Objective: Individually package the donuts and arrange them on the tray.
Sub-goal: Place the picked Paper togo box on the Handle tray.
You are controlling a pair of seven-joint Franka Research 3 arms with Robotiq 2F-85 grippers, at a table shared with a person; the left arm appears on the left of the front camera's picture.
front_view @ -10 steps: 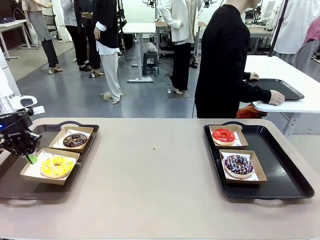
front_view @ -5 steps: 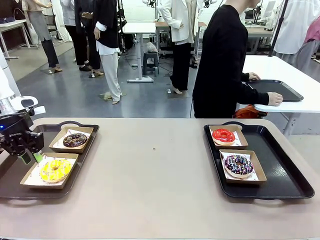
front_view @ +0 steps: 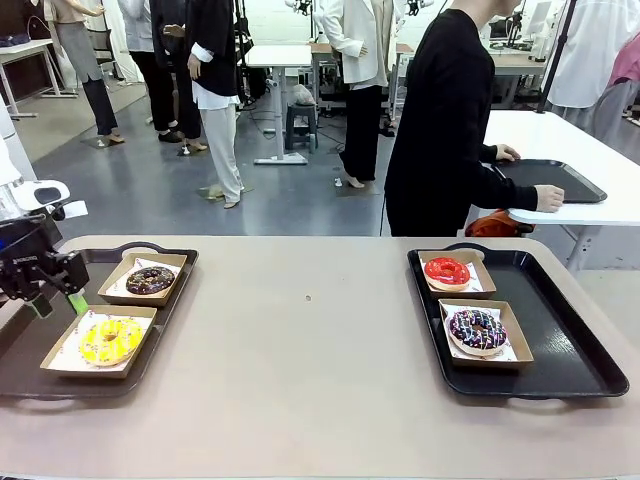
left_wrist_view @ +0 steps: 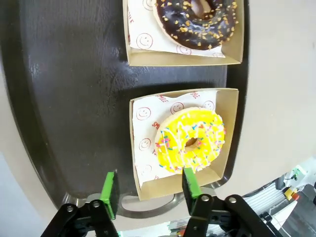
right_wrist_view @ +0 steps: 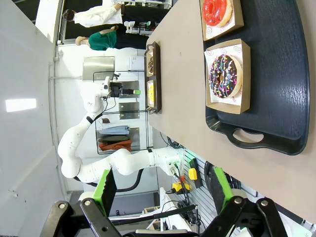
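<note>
**Four boxed donuts on two trays, both grippers spread and empty**

You have the left gripper hanging above the left tray, its fingers spread wide with nothing between them. In the left wrist view the green pads frame the near edge of the box holding the yellow donut, without touching it. Just beyond, a second box holds the chocolate donut. Across the tabletop, the right tray carries the red donut in the far box and the dark sprinkled donut in the near box. Your right gripper is also spread, holding nothing, well back from that tray. A person in black stands beyond the far edge.
</note>
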